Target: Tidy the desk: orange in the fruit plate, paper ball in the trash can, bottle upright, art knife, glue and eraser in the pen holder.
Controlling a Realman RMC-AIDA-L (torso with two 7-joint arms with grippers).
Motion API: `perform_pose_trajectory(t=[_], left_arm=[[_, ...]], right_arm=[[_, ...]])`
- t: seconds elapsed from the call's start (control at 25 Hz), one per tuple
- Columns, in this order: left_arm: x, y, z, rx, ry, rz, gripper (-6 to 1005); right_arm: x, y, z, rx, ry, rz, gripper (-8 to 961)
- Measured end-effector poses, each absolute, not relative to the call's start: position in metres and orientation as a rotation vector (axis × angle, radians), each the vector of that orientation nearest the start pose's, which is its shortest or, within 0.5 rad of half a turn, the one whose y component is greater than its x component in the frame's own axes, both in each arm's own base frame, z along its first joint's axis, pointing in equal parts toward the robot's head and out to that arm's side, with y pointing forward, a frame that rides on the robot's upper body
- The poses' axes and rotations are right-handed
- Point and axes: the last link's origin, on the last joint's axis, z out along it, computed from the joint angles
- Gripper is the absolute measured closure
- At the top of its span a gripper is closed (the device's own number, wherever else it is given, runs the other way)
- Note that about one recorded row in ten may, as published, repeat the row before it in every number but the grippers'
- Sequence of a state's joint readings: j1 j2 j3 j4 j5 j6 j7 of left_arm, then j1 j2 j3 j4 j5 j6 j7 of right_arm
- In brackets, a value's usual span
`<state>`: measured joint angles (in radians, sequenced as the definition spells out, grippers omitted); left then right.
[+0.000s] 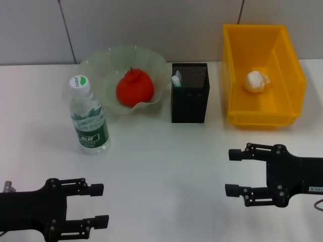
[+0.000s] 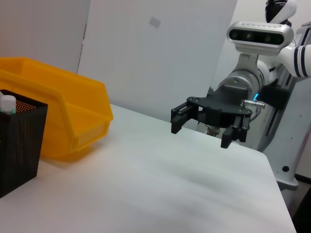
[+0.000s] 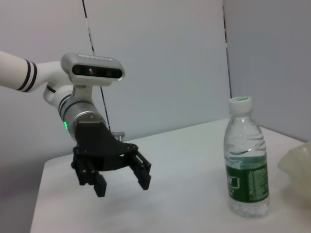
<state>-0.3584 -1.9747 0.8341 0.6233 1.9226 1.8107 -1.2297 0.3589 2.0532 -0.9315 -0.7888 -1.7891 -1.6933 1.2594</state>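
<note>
The orange [image 1: 135, 86] lies in the pale-green fruit plate [image 1: 98, 61]. In front of the plate the bottle [image 1: 89, 119] stands upright, also seen in the right wrist view [image 3: 246, 160]. The black pen holder [image 1: 190, 96] has the mint-green art knife [image 1: 176, 79] poking out of its top. The paper ball [image 1: 256, 81] rests inside the yellow trash can [image 1: 290, 75]. The glue and eraser are hidden. My left gripper [image 1: 105, 204] hovers open and empty at the near left. My right gripper [image 1: 228, 172] hovers open and empty at the near right, in front of the trash can.
White tabletop [image 1: 161, 161] stretches between the two grippers and the row of objects at the back. A grey wall stands right behind the plate, holder and can. The left wrist view shows the table's right edge [image 2: 272, 179].
</note>
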Motion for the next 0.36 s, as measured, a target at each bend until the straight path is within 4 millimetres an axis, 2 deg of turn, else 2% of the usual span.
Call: perform_pose_trajectory(t=[0.36], left_arm=[[-0.3003,0.2584,0.0242,-2.923,-0.523,-0.745,302]], right_arm=[[0.2617,0.2841,0.006,-2.849,0.353,0.78,163]])
